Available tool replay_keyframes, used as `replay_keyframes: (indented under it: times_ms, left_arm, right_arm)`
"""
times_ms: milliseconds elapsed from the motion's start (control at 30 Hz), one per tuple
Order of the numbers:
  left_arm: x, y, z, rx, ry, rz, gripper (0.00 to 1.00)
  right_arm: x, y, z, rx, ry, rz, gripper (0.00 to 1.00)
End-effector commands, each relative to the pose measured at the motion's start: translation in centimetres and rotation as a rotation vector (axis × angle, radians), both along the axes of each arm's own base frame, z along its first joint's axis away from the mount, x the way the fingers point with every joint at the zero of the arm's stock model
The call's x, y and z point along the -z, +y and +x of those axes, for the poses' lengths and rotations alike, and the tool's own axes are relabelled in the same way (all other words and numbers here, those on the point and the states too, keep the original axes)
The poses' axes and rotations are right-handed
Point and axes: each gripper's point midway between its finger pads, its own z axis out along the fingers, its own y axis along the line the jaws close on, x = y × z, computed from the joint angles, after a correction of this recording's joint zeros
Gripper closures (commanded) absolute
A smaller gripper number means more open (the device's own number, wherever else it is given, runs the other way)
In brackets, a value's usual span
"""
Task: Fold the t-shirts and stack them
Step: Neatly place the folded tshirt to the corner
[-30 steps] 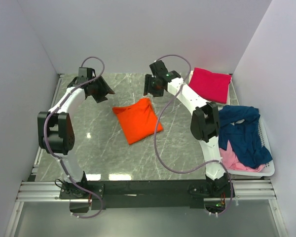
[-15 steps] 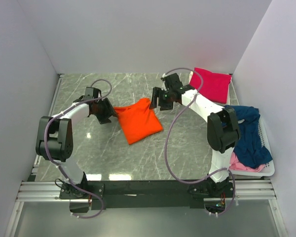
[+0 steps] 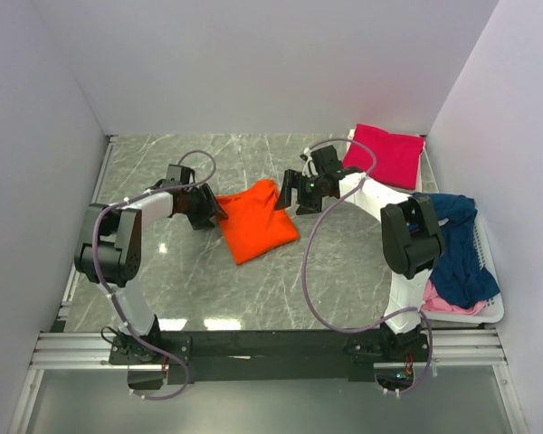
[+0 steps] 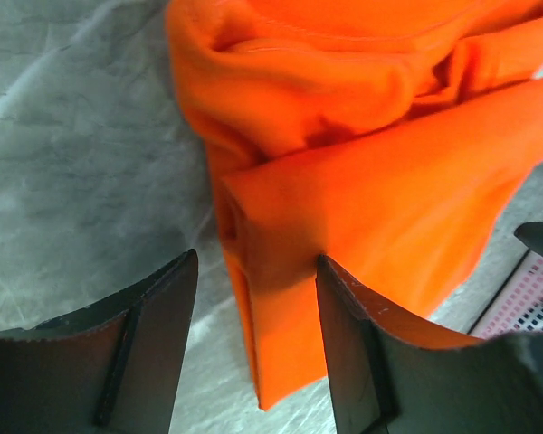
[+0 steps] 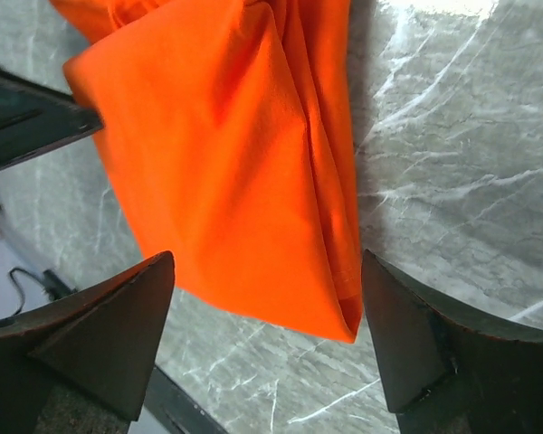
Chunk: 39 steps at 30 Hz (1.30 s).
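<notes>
Grey marble tabletop (image 3: 190, 289), white walls (image 3: 253, 63), left gripper (image 3: 214, 209) and right gripper (image 3: 288, 195) unclenched, flanking orange t-shirt (image 3: 253, 224)

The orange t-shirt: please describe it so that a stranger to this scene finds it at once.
On the marble table, look at the middle, between the left gripper and the right gripper. The orange t-shirt lies there, folded into a tilted square. It alone is orange; the magenta t-shirt lies far right, the navy t-shirt in the basket.
</notes>
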Motion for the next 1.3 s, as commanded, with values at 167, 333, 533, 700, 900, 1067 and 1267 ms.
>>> replay_keyframes:
  times_ms: [167, 333, 533, 700, 900, 1067, 1267]
  left_arm:
    - [0.1, -0.2, 1.3, 0.005, -0.015, 0.013, 0.40]
    - [1.3, 0.0, 1.4, 0.010, 0.008, 0.042, 0.44]
    - [2.7, 0.0, 1.0, 0.028, 0.043, 0.060, 0.55]
    - [3.6, 0.0, 0.3, 0.051, 0.072, 0.064, 0.67]
    - [4.4, -0.1, -0.5, 0.074, 0.096, 0.069, 0.77]
    - [4.6, -0.3, -0.9, 0.083, 0.104, 0.063, 0.79]
    - [4.5, -0.7, -0.6, 0.091, 0.101, 0.049, 0.79]
  right_arm:
    - [-0.7, 1.0, 0.6, -0.076, -0.007, 0.120, 0.09]
    - [0.6, 1.2, 1.0, -0.085, 0.043, 0.133, 0.08]
    - [2.0, 1.3, 1.5, -0.079, 0.073, 0.140, 0.07]
    - [2.7, 0.9, 2.6, -0.049, 0.077, 0.137, 0.06]
    - [3.9, 1.4, 3.2, -0.037, 0.098, 0.145, 0.07]
    - [4.6, 3.1, 2.9, -0.065, 0.119, 0.149, 0.10]
    - [6.5, 4.6, 1.3, -0.096, 0.164, 0.116, 0.16]
